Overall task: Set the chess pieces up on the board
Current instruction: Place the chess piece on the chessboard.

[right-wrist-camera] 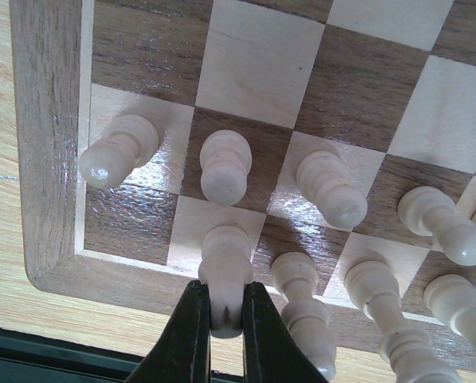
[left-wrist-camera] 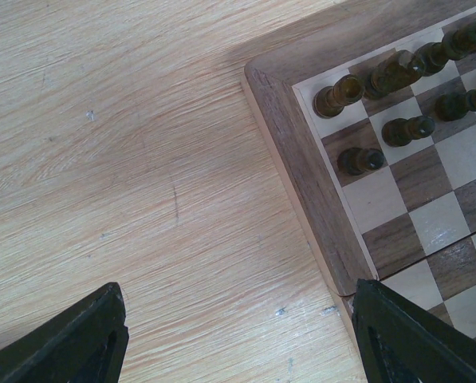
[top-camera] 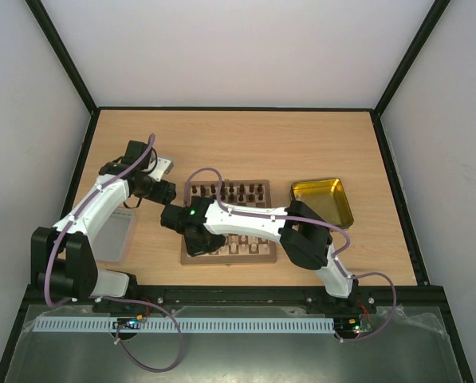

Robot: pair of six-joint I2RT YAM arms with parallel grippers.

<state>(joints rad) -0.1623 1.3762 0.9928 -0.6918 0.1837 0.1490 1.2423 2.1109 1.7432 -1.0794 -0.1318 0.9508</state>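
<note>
The board (top-camera: 238,260) lies mid-table, with dark brown pieces (top-camera: 231,191) along its far rows and cream pieces (top-camera: 249,247) along its near rows. My right gripper (right-wrist-camera: 226,319) is shut on the top of a cream piece (right-wrist-camera: 226,267) that stands on a cream square in the nearest row, close to the board's left corner (right-wrist-camera: 46,159). Other cream pieces (right-wrist-camera: 226,163) stand around it. My left gripper (left-wrist-camera: 241,343) is open and empty over bare table, just left of the board's far-left corner (left-wrist-camera: 293,144), where dark pieces (left-wrist-camera: 357,159) stand.
A shiny yellow tray (top-camera: 321,199) sits right of the board. A grey translucent lid (top-camera: 118,235) lies at the left, partly under the left arm. The right arm (top-camera: 245,217) reaches across the board's middle. Black frame rails border the table.
</note>
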